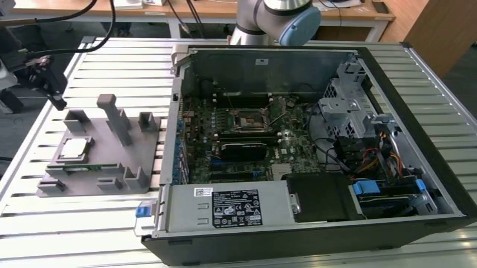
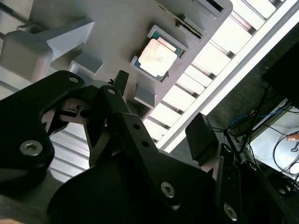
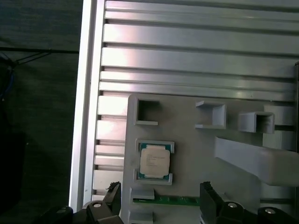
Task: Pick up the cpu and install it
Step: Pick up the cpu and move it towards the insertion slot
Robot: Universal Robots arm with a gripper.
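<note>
Ribbed aluminium slats form the surface [image 1: 111, 61], and a grey fixture [image 1: 82, 180] sits on it at the exterior view's left. The cpu [image 1: 75, 149] lies flat in a square pocket of that fixture, silvery top up, with low grey corner walls around it. Just beside the pocket, a thin green memory stick [image 1: 86, 166] lies on edge in a slot. Several upright grey posts [image 1: 115, 117] rise from the fixture on the side of the cpu nearer the computer case.

In the first wrist view the end effector [image 3: 160, 190] hangs above the fixture. Its two black fingers [image 3: 113, 196] are spread wide with nothing between them, and they touch neither the cpu nor the memory stick. The second wrist view shows the chip past the same parted fingers, uncovered and reachable from above.

Well apart, filling the exterior view's right, an open computer case [image 1: 298, 248] lies on its side. Inside it are the motherboard [image 1: 291, 145], a square socket frame [image 1: 248, 118] near its middle, cable bundles and a silver power supply [image 1: 223, 207]. The arm [image 1: 272, 19] stands behind the case.
</note>
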